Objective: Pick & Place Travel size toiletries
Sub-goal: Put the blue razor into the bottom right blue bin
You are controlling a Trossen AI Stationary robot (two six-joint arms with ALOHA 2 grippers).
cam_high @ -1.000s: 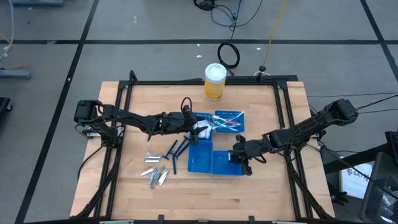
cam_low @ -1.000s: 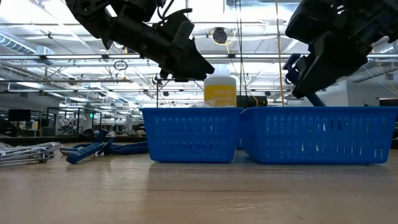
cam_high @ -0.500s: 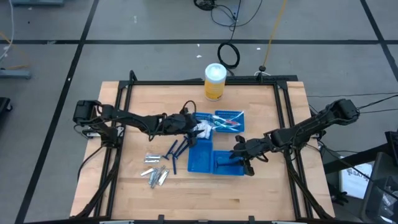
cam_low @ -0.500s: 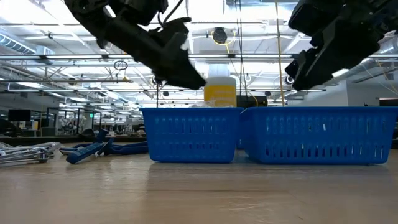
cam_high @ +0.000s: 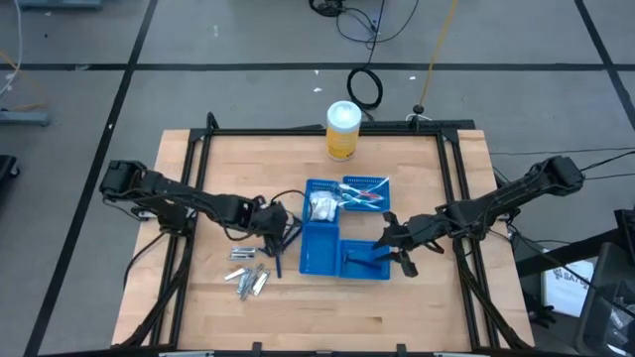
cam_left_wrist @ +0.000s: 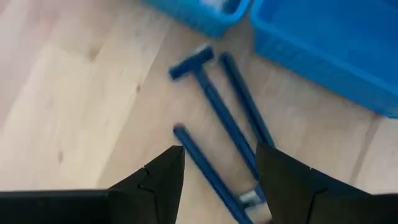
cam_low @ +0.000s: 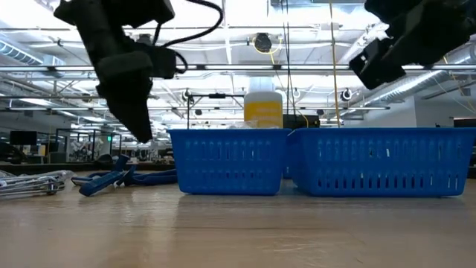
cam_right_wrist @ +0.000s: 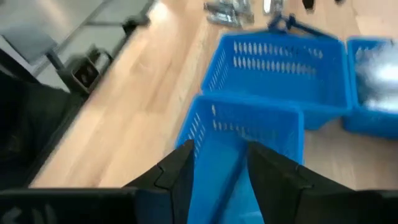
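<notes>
Three dark blue razors (cam_high: 284, 239) (cam_left_wrist: 211, 106) lie flat on the wood, left of the blue trays. My left gripper (cam_high: 275, 228) (cam_left_wrist: 219, 180) hovers open just above them and points down (cam_low: 140, 128). Silvery tubes (cam_high: 250, 274) (cam_low: 30, 182) lie nearer the near edge. White packets (cam_high: 319, 205) fill a small far tray, and toothbrushes (cam_high: 365, 195) lie in the tray beside it. My right gripper (cam_high: 396, 247) (cam_right_wrist: 221, 168) is open above the right rim of the near right tray (cam_high: 363, 262) (cam_right_wrist: 249, 134).
A tall yellow canister with a white lid (cam_high: 342, 130) (cam_low: 262, 109) stands by the far edge. The near left tray (cam_high: 319, 248) adjoins the near right one. A black frame (cam_high: 327, 131) rims the table. Bare wood runs along the near edge.
My left gripper has drawn back from above the tray of white packets, toward the table's left and near edge, and has come down over the razors, tipping to point downward. My right gripper has risen and shifted slightly toward the right edge, off the middle of the near right tray.
</notes>
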